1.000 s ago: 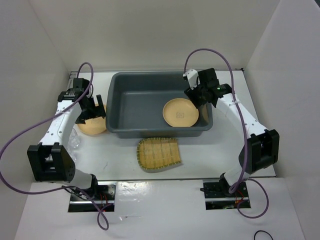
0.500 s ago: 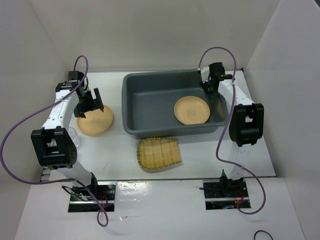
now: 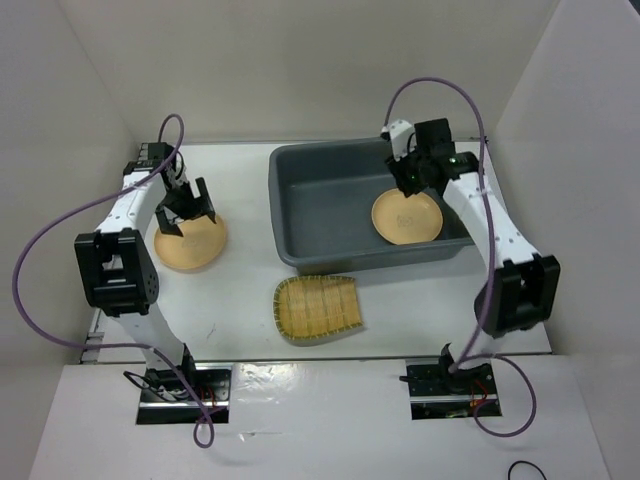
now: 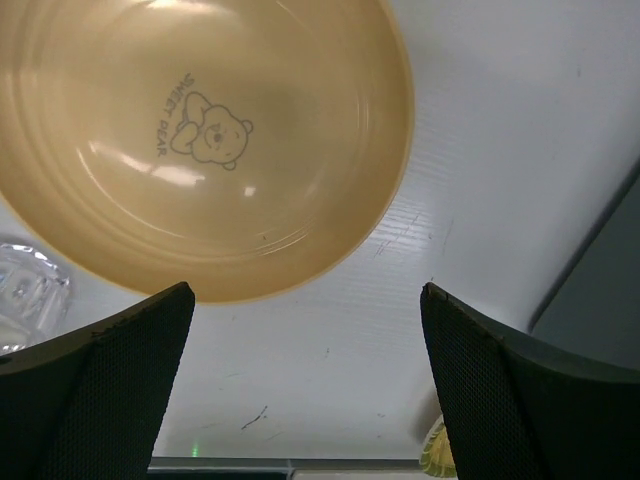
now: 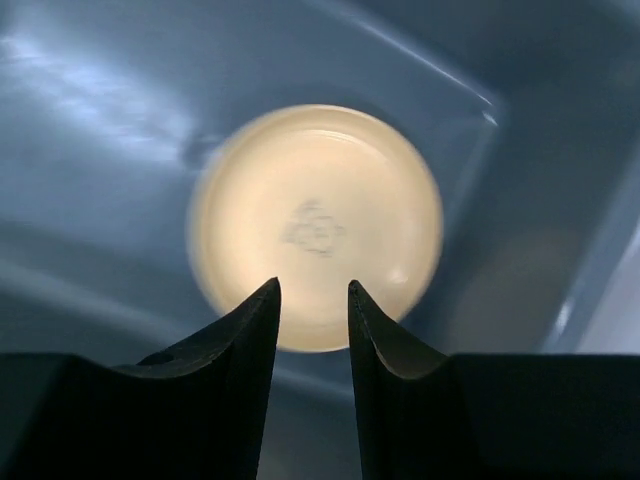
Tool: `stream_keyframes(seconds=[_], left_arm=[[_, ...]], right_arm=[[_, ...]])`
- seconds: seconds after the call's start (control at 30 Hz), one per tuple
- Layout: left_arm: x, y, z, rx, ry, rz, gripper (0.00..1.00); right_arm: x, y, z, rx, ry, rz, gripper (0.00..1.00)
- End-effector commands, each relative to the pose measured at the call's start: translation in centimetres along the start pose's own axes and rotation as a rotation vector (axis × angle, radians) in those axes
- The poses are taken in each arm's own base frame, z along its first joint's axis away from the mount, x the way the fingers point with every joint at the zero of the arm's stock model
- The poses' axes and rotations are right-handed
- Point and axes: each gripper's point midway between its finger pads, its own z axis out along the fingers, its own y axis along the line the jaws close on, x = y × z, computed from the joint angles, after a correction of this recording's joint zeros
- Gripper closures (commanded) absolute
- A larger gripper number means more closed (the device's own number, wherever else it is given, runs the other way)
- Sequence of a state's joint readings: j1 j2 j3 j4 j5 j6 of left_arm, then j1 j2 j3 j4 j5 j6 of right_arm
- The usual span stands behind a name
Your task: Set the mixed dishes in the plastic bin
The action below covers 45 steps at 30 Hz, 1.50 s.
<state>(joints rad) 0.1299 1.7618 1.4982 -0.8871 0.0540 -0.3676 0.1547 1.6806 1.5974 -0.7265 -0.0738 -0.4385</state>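
Note:
One tan plate [image 3: 190, 243] lies on the table at the left; in the left wrist view [image 4: 200, 140] it shows a bear print. My left gripper [image 3: 186, 205] hovers over its far edge, open wide and empty [image 4: 305, 300]. A clear cup [image 4: 25, 290] stands by the plate's edge; my left arm hides it in the top view. The second tan plate [image 3: 408, 217] lies inside the dark grey bin [image 3: 330, 235]. My right gripper [image 3: 410, 172] hangs above it, jaws a little apart and empty [image 5: 313, 290]. The yellow bamboo tray [image 3: 318, 307] lies in front of the bin.
White walls close in the table at the left, back and right. The bin's wall [image 4: 600, 290] shows to the right of my left gripper. The plate in the bin [image 5: 315, 225] sits near the bin's right corner.
The bin, with its plate inside, has slid to the right. My right gripper moved a little toward the back wall. My left gripper drew back to the far edge of the left plate.

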Motion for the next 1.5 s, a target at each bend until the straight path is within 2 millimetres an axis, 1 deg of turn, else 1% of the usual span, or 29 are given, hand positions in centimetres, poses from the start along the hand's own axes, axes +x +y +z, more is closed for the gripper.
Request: stream_keyframes(seconds=[0.0, 0.07, 0.1, 0.13, 0.2, 0.23, 0.27, 0.4, 0.47, 0.53, 0.6, 0.63, 0.7, 0.73, 0.77, 0.8, 0.83, 0.87, 0.9, 0.93, 1.0, 1.07, 1.1, 1.2, 1.23, 1.33, 1.37, 1.4, 1.47], left_arm=[[-1.0, -1.0, 1.1, 0.048, 0.024, -0.031, 0.00], [-0.6, -2.4, 2.2, 0.073, 0.057, -0.008, 0.00], [-0.3, -3.6, 2.4, 0.082, 0.064, 0.022, 0.00], [0.1, -4.0, 2.7, 0.073, 0.082, 0.038, 0.00], [0.7, -4.3, 3.7, 0.030, 0.104, 0.067, 0.00], [1.2, -4.9, 4.1, 0.021, 0.112, 0.090, 0.00], [1.8, -4.6, 4.7, -0.004, 0.129, 0.098, 0.00], [3.0, -4.6, 5.8, -0.026, 0.142, 0.110, 0.00], [3.8, -4.5, 6.6, -0.043, 0.167, 0.120, 0.01], [4.4, -3.8, 7.3, -0.068, 0.188, 0.120, 0.05], [5.6, -3.6, 8.5, -0.081, 0.228, 0.137, 0.13], [6.0, -3.3, 9.2, -0.090, 0.249, 0.136, 0.22], [6.7, -3.4, 10.0, -0.096, 0.269, 0.144, 0.23], [6.9, -3.2, 10.3, -0.100, 0.280, 0.144, 0.25], [6.8, -3.3, 10.6, -0.096, 0.270, 0.144, 0.30], [7.0, -3.6, 10.6, -0.094, 0.271, 0.155, 0.36], [7.0, -3.6, 10.6, -0.094, 0.271, 0.155, 0.46], [6.9, -3.4, 10.6, -0.107, 0.266, 0.157, 0.61], [6.5, -3.4, 10.6, -0.112, 0.252, 0.159, 0.91], [6.2, -3.3, 10.4, -0.127, 0.244, 0.161, 1.00], [4.4, -3.2, 9.6, -0.160, 0.199, 0.178, 1.00], [2.4, -3.0, 8.0, -0.205, 0.148, 0.184, 1.00], [-0.1, -4.1, 6.5, -0.190, 0.072, 0.169, 1.00], [-4.1, -4.7, 3.6, -0.180, -0.042, 0.132, 1.00], [-6.0, -5.7, 1.5, -0.157, -0.097, 0.128, 1.00], [-7.4, -7.1, 0.5, -0.124, -0.100, 0.118, 1.00], [-9.3, -8.2, -1.1, -0.088, -0.160, 0.115, 1.00], [-10.0, -8.9, -1.5, -0.063, -0.179, 0.102, 1.00], [-10.9, -10.6, -3.6, -0.007, -0.224, 0.089, 1.00]], right_arm=[[-0.9, 2.4, -4.2, 0.002, -0.082, -0.047, 0.61], [0.1, 2.7, -4.8, 0.008, -0.075, -0.033, 0.61], [0.4, 2.9, -5.2, 0.008, -0.075, -0.023, 0.61], [0.9, 2.3, -6.2, 0.036, -0.085, 0.000, 0.61], [2.7, 1.7, -6.0, 0.084, -0.066, 0.022, 0.61], [3.0, 1.3, -6.8, 0.119, -0.079, 0.024, 0.60], [4.2, 0.6, -6.4, 0.179, -0.059, 0.041, 0.58], [6.1, -1.7, -7.2, 0.331, -0.055, 0.115, 0.57], [6.7, -2.2, -7.5, 0.364, -0.053, 0.142, 0.57], [6.9, -2.0, -7.7, 0.345, -0.056, 0.161, 0.57], [7.0, -1.6, -8.1, 0.315, -0.063, 0.165, 0.54], [7.2, -0.7, -7.9, 0.266, -0.056, 0.161, 0.54], [7.4, -1.2, -8.5, 0.267, -0.068, 0.191, 0.53], [8.1, -0.8, -8.2, 0.245, -0.053, 0.209, 0.53], [8.7, -1.2, -8.4, 0.251, -0.047, 0.224, 0.53], [8.5, -1.1, -8.8, 0.256, -0.063, 0.237, 0.53], [9.1, -1.1, -8.5, 0.248, -0.051, 0.245, 0.53], [9.3, -0.9, -8.6, 0.248, -0.052, 0.258, 0.53], [9.7, -0.4, -8.2, 0.222, -0.047, 0.257, 0.53], [10.0, 0.0, -8.1, 0.209, -0.043, 0.257, 0.53], [10.5, 0.1, -8.2, 0.193, -0.046, 0.272, 0.53], [10.6, -0.2, -8.2, 0.199, -0.045, 0.279, 0.53], [11.1, -0.3, -8.1, 0.204, -0.034, 0.287, 0.53], [11.5, -1.1, -8.4, 0.238, -0.037, 0.312, 0.52], [11.5, -1.1, -8.4, 0.238, -0.037, 0.313, 0.52], [11.6, -1.2, -8.4, 0.248, -0.034, 0.322, 0.52], [11.7, -1.4, -8.4, 0.258, -0.031, 0.323, 0.52], [11.8, -1.5, -8.5, 0.268, -0.027, 0.323, 0.52], [12.3, -2.1, -8.4, 0.297, -0.016, 0.331, 0.52]])
